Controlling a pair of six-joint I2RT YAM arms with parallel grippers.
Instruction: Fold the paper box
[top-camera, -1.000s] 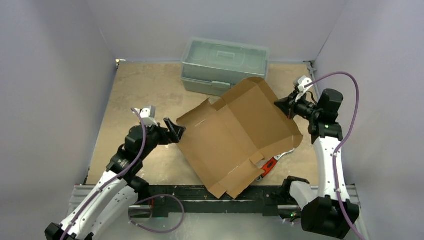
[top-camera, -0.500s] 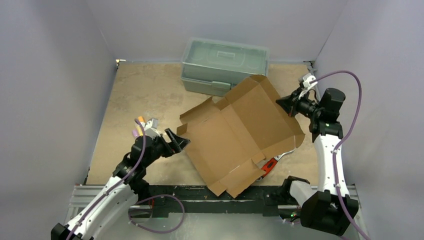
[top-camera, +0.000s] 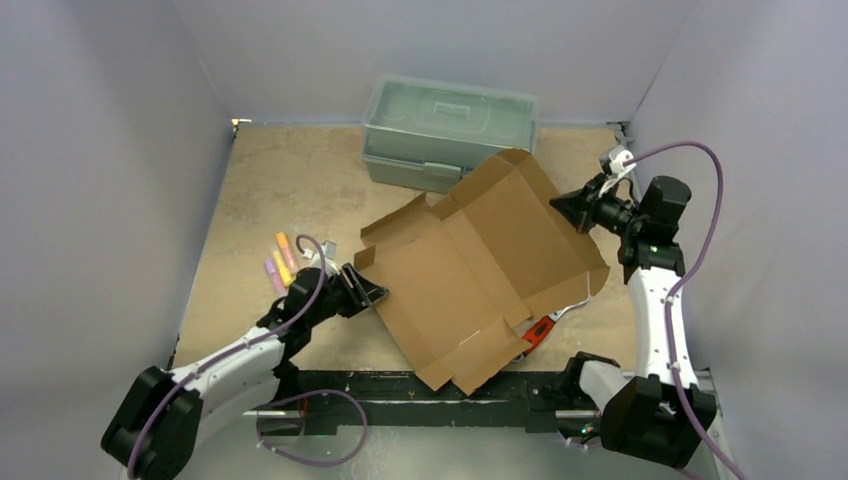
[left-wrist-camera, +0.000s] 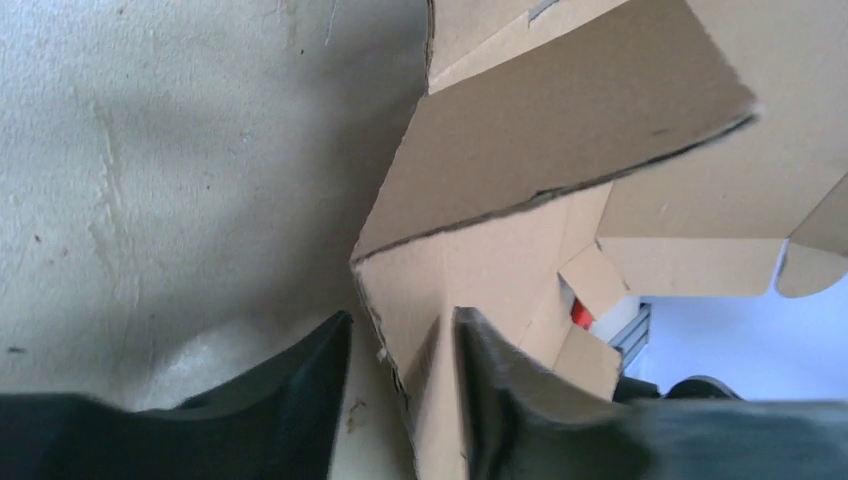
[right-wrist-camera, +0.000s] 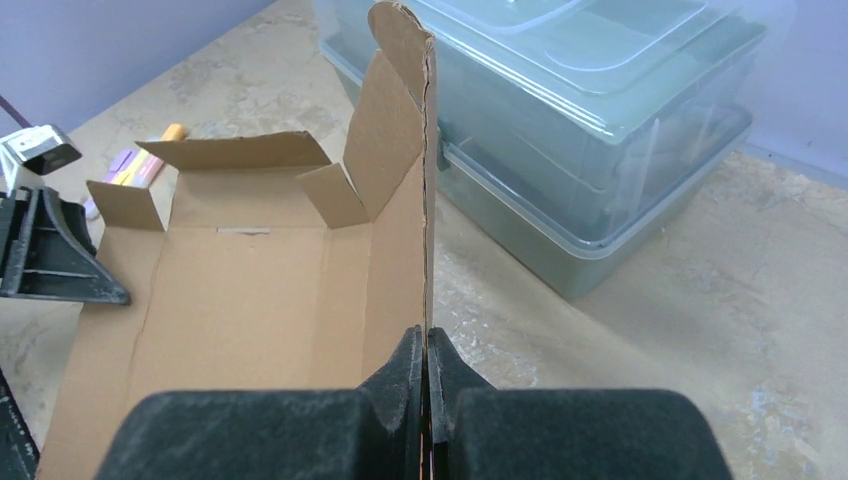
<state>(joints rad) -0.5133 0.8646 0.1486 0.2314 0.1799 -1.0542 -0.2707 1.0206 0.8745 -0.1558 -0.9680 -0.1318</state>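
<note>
The paper box (top-camera: 480, 270) is a brown cardboard sheet, partly folded, lying tilted across the middle of the table. My right gripper (top-camera: 560, 208) is shut on its upright right wall (right-wrist-camera: 400, 150), with the fingertips (right-wrist-camera: 427, 335) pinching the wall's edge. My left gripper (top-camera: 372, 292) is low at the box's left corner. In the left wrist view its jaws (left-wrist-camera: 402, 315) straddle the cardboard edge (left-wrist-camera: 400, 340). The right finger lies against the cardboard, and a gap of bare table shows beside the left finger. The box's flaps (left-wrist-camera: 560, 110) rise above them.
A grey-green plastic toolbox (top-camera: 450, 130) stands at the back, just behind the box's far corner. Several coloured markers (top-camera: 280, 262) lie on the table left of my left gripper. A red-handled tool (top-camera: 540, 330) pokes out from under the box's near right edge.
My left arm has dropped low and moved toward the near edge, reaching the box's left corner with its jaws narrowing around the edge. The markers came into view. The right gripper barely moved.
</note>
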